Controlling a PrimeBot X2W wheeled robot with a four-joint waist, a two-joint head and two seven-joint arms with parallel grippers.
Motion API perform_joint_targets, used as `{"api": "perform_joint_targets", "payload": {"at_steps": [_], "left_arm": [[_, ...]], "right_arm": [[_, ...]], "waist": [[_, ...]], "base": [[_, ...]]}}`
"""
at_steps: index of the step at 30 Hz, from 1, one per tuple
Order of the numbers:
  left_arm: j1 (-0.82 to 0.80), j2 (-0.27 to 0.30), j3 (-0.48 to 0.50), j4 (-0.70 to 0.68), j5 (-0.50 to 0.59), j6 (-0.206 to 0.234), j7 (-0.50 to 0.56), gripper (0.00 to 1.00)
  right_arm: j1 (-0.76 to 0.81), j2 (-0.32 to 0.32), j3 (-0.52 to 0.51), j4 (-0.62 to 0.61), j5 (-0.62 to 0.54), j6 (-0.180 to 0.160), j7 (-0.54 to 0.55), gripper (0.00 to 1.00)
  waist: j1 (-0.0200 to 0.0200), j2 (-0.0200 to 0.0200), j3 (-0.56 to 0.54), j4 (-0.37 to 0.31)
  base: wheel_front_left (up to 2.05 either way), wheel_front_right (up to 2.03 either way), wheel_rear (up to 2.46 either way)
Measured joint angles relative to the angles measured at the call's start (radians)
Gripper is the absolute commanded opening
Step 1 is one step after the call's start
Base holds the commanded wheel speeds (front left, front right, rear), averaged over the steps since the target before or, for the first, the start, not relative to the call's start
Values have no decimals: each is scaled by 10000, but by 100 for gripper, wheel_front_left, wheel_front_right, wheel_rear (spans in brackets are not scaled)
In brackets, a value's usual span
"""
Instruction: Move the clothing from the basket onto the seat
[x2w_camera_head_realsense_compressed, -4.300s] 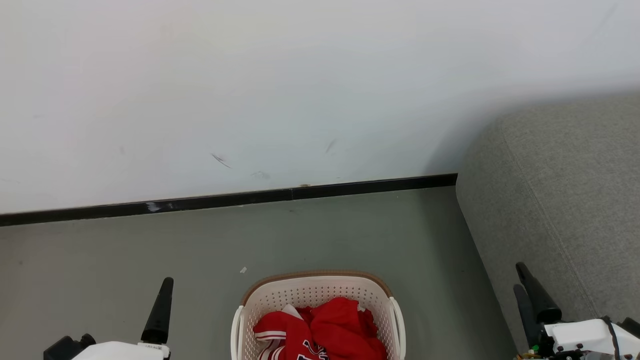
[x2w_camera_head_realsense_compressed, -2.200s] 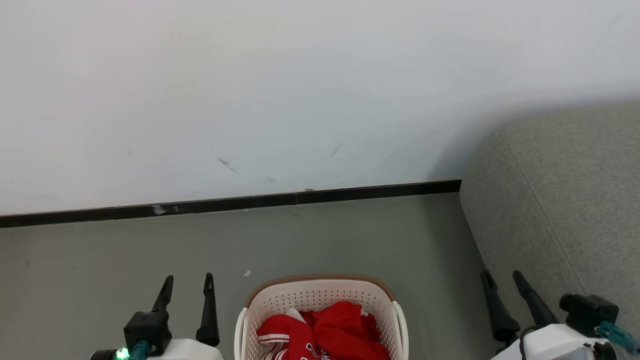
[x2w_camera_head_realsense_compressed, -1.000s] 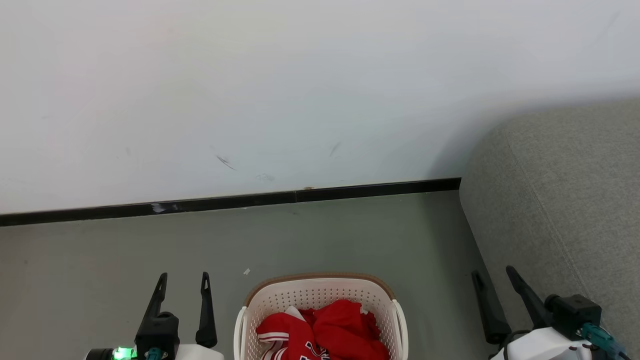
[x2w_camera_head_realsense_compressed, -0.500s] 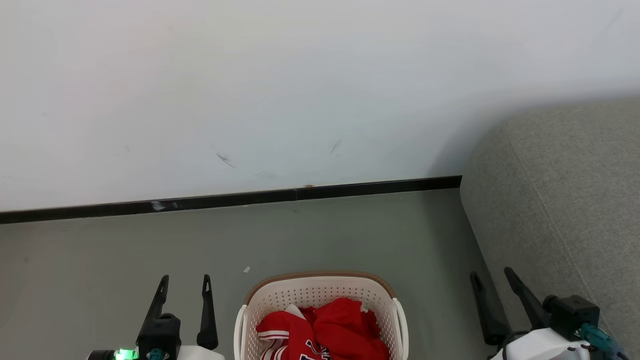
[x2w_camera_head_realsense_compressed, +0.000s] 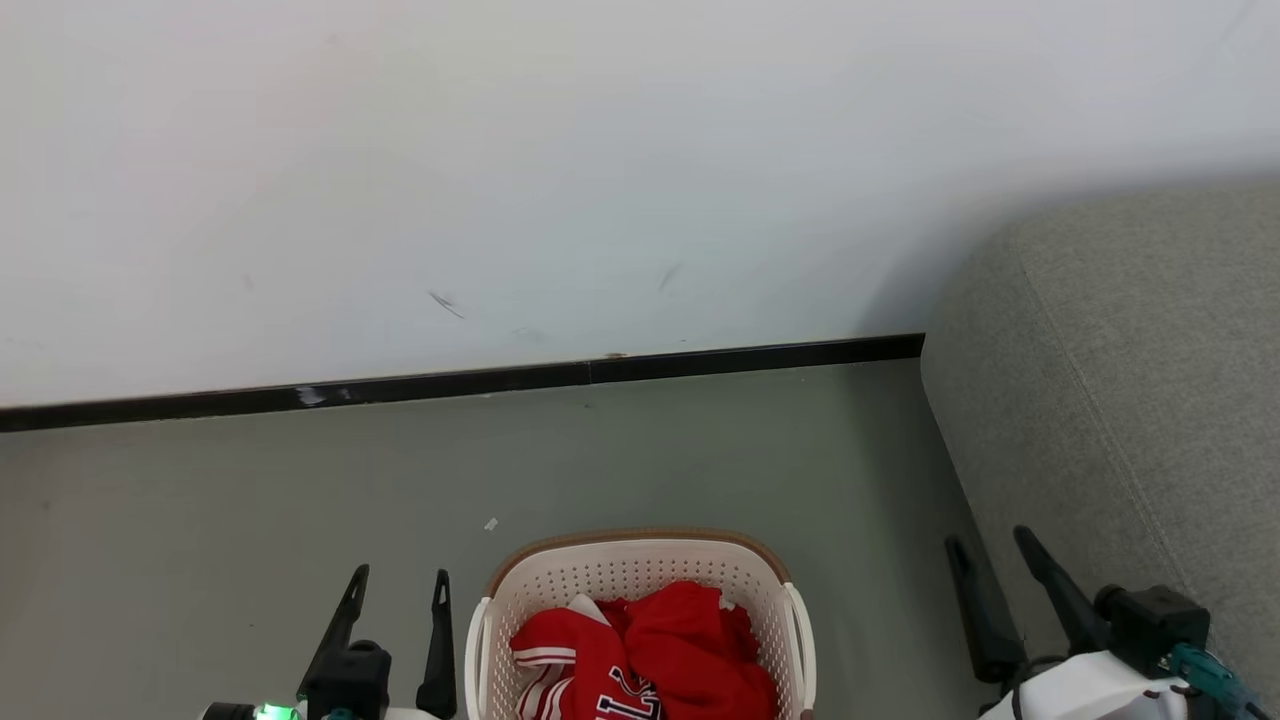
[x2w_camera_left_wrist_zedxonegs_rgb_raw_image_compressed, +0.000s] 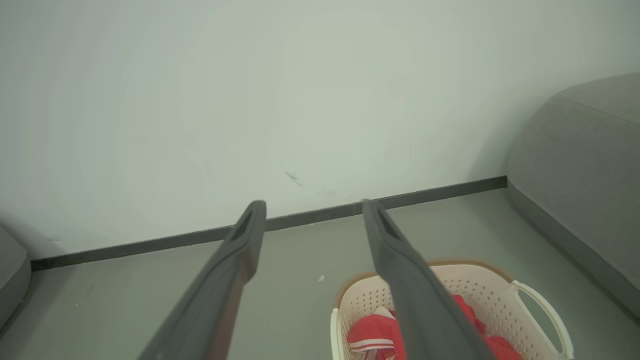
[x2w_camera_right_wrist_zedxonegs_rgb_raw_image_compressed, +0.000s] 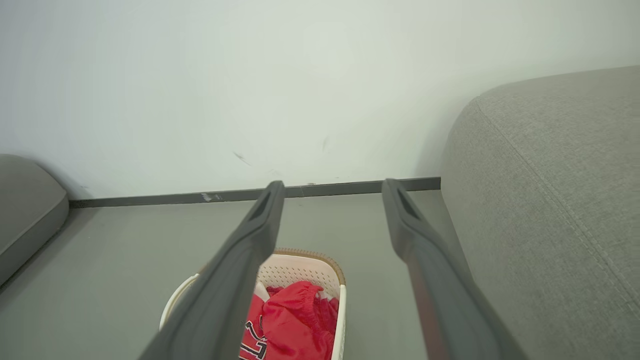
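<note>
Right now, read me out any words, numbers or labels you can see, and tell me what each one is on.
Nothing reads whole.
Navy, white-edged characters on the red clothing in the basket: folded over and cut off by the picture's edge, not readable.
No writing on the seat, the wall or the floor.

Basket (x2w_camera_head_realsense_compressed: 640, 572), lower centre: white plastic, smooth, perforated walls; brown rim band (x2w_camera_head_realsense_compressed: 640, 536) looks woven. Clothing (x2w_camera_head_realsense_compressed: 690, 650) inside: red cloth, smooth, crumpled. Sofa (x2w_camera_head_realsense_compressed: 1150, 400), right edge: grey woven fabric, matt, coarse, stitched seam. Floor (x2w_camera_head_realsense_compressed: 700, 450): grey, smooth, matt. Wall (x2w_camera_head_realsense_compressed: 600, 150): white paint, matt, scuffed. Baseboard (x2w_camera_head_realsense_compressed: 700, 360): black, smooth.
</note>
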Motion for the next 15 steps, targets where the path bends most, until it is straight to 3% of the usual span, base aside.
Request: {"api": "perform_joint_targets", "payload": {"at_steps": [15], "left_arm": [[-429,132,-788,861,585,-531,-2,100]], "right_arm": [[191,-10,-293,-1003,0,0,-2,100]], "waist": [[-1,0,636,-217]], "base": [[0,0,0]]}}
